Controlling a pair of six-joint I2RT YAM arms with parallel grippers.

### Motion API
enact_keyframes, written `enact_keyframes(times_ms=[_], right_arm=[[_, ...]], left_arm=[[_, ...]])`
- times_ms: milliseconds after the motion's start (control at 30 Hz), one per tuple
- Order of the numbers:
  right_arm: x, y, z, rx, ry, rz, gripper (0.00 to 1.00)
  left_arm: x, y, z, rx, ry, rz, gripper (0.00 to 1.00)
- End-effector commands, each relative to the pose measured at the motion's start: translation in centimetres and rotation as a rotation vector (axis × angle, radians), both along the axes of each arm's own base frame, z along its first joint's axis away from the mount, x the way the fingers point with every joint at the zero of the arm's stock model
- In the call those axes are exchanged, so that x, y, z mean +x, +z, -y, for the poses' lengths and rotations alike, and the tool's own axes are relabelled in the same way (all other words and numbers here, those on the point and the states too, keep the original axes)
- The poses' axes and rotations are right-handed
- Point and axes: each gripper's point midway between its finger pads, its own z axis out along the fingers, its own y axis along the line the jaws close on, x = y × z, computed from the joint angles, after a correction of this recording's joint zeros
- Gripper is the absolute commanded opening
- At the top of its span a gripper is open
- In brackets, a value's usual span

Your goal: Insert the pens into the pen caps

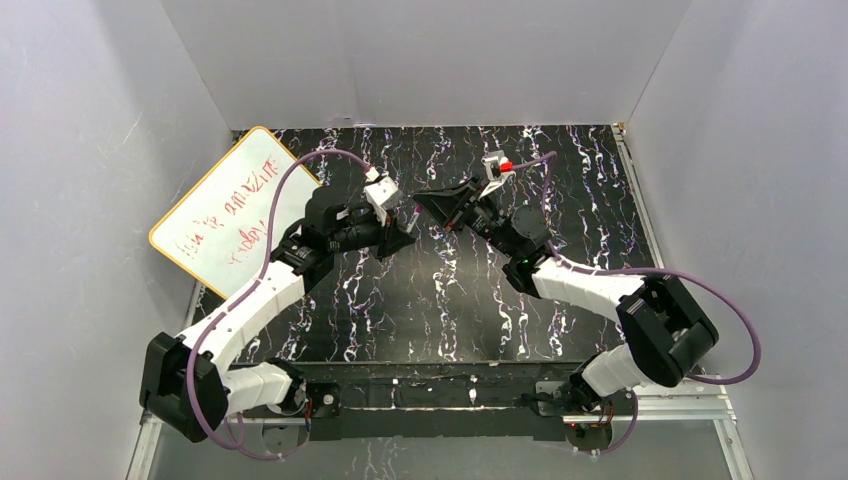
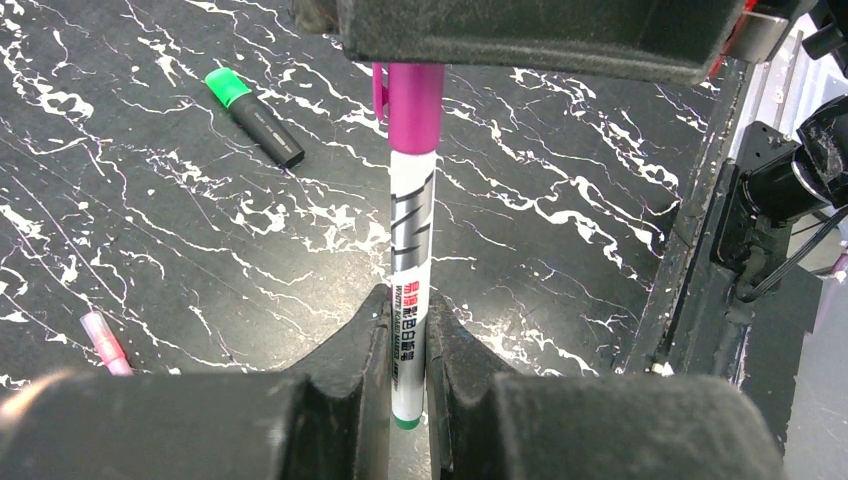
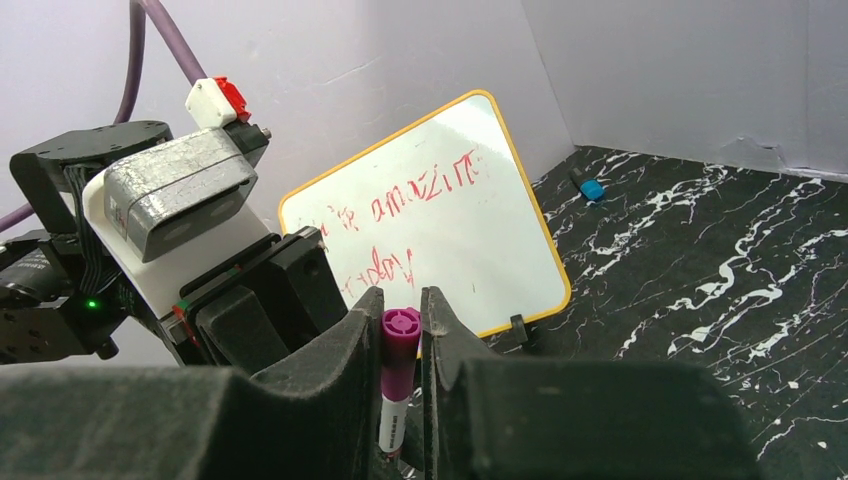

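In mid-air above black marbled table [image 2: 600,250]: slim white-grey marker pen [image 2: 412,230], clamped low on its barrel by left gripper [image 2: 408,300], stubby magenta plastic cap [image 3: 400,325] on its far end pinched in right gripper [image 3: 401,292]. Could cock or half-seat the cap if pushed off-axis; could twist the pen loose under uneven squeeze.

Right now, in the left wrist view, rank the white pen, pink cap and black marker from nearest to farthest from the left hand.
1. White pen: gripped in the left hand, centre.
2. Pink cap: on the table, near left.
3. Black marker: on the table, farther back left.
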Motion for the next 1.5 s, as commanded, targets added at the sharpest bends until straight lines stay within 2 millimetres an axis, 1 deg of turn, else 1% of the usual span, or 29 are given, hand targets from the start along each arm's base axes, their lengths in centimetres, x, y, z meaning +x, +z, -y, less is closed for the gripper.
enact_keyframes(times_ms=[0, 300, 500, 667, 1000, 1300, 1467], right_arm=[[-2.2, -2.1, -1.6, -0.053, 0.128, -0.023, 0.16], [-2.8, -3.4, -1.9, -0.059, 0.165, -0.057, 0.16], [-3.7, -4.6, -2.5, -0.076, 0.194, -0.082, 0.17], [-4.4, -5.1, -2.9, -0.085, 0.223, -0.092, 0.17], [-5.2, -6.1, -3.4, -0.099, 0.251, -0.106, 0.16], [-5.7, -6.9, -3.7, -0.115, 0.264, -0.119, 0.16], [-6.2, -7.6, -3.6, -0.131, 0.271, -0.135, 0.16]], left_arm=[[2.3, 6.2, 0.5, -0.074, 0.038, 0.173, 0.0], [3.4, 8.4, 0.9, -0.088, 0.04, 0.219, 0.0], [4.1, 9.6, 1.0, -0.074, 0.045, 0.254, 0.0], [4.4, 10.5, 1.0, -0.076, 0.048, 0.272, 0.0], [4.7, 11.6, 1.2, -0.089, 0.051, 0.284, 0.0], [5.6, 13.0, 1.4, -0.094, 0.063, 0.309, 0.0], [5.9, 13.8, 1.1, -0.086, 0.079, 0.335, 0.0]])
